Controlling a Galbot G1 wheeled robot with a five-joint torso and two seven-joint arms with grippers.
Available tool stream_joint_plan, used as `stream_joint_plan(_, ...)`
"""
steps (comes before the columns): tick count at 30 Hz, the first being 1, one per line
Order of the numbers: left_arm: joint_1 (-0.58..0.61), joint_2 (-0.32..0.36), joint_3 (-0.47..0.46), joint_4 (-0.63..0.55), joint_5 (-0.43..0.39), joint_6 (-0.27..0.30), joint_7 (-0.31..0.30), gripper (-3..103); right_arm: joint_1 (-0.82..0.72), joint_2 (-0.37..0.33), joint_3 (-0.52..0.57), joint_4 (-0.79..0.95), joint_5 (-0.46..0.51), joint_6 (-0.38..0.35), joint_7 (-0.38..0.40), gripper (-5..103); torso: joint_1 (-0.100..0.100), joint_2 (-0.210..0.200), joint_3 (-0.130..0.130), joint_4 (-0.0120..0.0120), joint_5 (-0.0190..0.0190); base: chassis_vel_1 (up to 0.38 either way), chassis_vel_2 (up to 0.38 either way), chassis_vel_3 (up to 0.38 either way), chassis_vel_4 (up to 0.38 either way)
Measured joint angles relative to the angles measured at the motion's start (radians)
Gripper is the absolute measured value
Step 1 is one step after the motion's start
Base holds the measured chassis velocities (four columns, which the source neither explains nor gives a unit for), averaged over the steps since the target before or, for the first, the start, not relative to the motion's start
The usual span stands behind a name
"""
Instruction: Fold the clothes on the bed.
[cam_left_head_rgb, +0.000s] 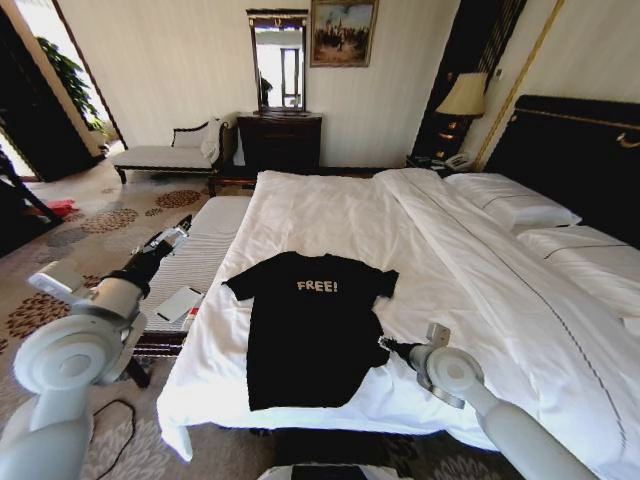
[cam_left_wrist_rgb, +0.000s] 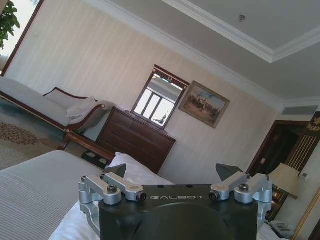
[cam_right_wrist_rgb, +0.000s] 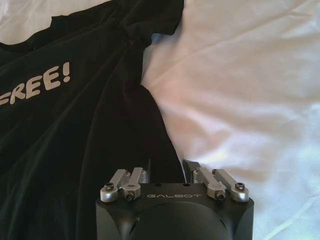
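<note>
While the left gripper (cam_left_wrist_rgb: 172, 176) hangs off the left side of the bed (cam_left_head_rgb: 300, 215), raised over the pale striped bench (cam_left_head_rgb: 205, 250) and spread wide with nothing between its fingers, it plays no part in the fold. Moving rightward, the black T-shirt (cam_left_head_rgb: 312, 325) lies flat, chest up, on the white duvet (cam_left_head_rgb: 480, 290) near the foot edge, its "FREE!" lettering readable. Further right, the right gripper (cam_right_wrist_rgb: 166, 169) sits at the shirt's right side seam; its fingers are still parted, about half open, and closing over the cloth's edge, the fabric not yet pinched.

The likely trouble — the fingers may catch the duvet along with the shirt, since black cloth and white cover meet right under the tips. A thin single layer could also slip out, leaving the side bunched rather than folded; wrinkles already run from the right sleeve toward the hem.

From the head view comes the whole shirt and both arms' placing. The right wrist view adds the seam, the creases and the fingertips up close — the left wrist view shows a dresser (cam_left_wrist_rgb: 135, 137), a mirror (cam_left_wrist_rgb: 157, 100) and a painting (cam_left_wrist_rgb: 204, 104) on the far wall
</note>
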Motion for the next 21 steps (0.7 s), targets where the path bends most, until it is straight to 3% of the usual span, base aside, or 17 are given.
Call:
stream_joint_plan(2,0.000,0.000,0.000,0.000,0.001,0.000,0.000,100,-0.001,-0.001,-0.002,0.001,-0.001,0.000,0.000,32,0.000,0.000,0.000,0.0000,0.0000,0.000,0.000,0.000,0.000)
stream_joint_plan(3,0.000,0.000,0.002,0.000,0.003,-0.001,-0.001,100,-0.002,-0.005,-0.001,0.007,-0.002,0.000,0.000,15,0.000,0.000,0.000,0.0000,0.0000,0.000,0.000,0.000,0.000)
stream_joint_plan(8,-0.001,0.000,0.002,0.002,0.004,-0.002,-0.001,100,0.011,-0.006,-0.003,0.019,-0.004,0.012,-0.006,2,0.000,0.000,0.000,0.0000,0.0000,0.000,0.000,0.000,0.000)
stream_joint_plan(21,-0.002,-0.001,0.005,0.016,0.015,-0.003,-0.001,100,0.097,0.041,-0.078,0.031,-0.023,0.034,-0.060,0,0.000,0.000,0.000,0.0001,-0.0001,0.000,0.000,0.000,0.000)
